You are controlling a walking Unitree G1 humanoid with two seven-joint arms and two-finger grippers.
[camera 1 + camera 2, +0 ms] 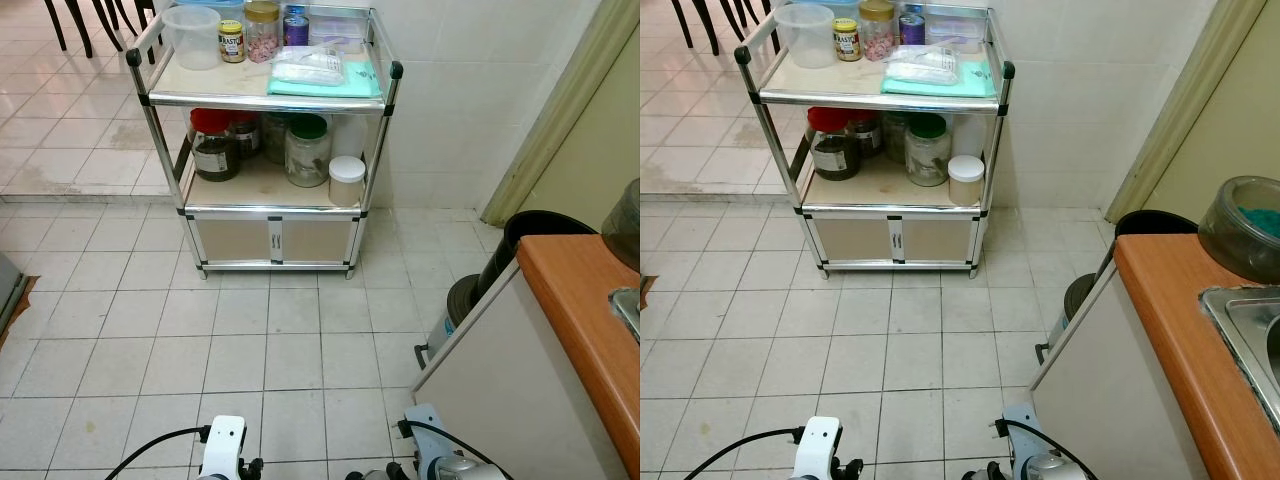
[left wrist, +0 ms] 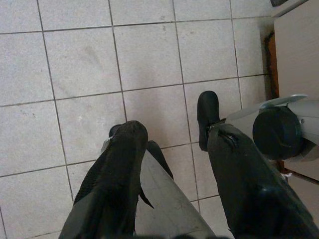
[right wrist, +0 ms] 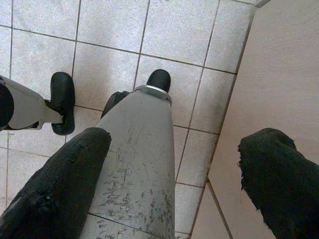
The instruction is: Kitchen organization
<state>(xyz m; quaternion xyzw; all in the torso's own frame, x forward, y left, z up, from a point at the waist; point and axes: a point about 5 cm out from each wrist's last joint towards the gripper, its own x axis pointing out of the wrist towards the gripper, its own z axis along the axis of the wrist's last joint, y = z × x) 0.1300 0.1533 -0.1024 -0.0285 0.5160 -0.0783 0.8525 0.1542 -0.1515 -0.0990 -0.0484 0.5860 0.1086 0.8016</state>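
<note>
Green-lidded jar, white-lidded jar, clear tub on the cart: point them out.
Green-lidded jar (image 1: 307,152), left eye view, glass body.
White-lidded jar (image 1: 347,168), left eye view, lid.
Clear tub (image 1: 193,38), left eye view, side wall.

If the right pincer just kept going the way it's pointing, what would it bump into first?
Probably the robot's own grey leg, which lies between the open right pincer's fingers, and beyond it the tiled floor. Depth is hard to judge.

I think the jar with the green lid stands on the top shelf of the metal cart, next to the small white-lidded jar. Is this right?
Not quite. The jar with the green lid stands on the middle shelf of the metal cart, not the top one. It is next to the small white-lidded jar, as the left eye view shows.
</note>
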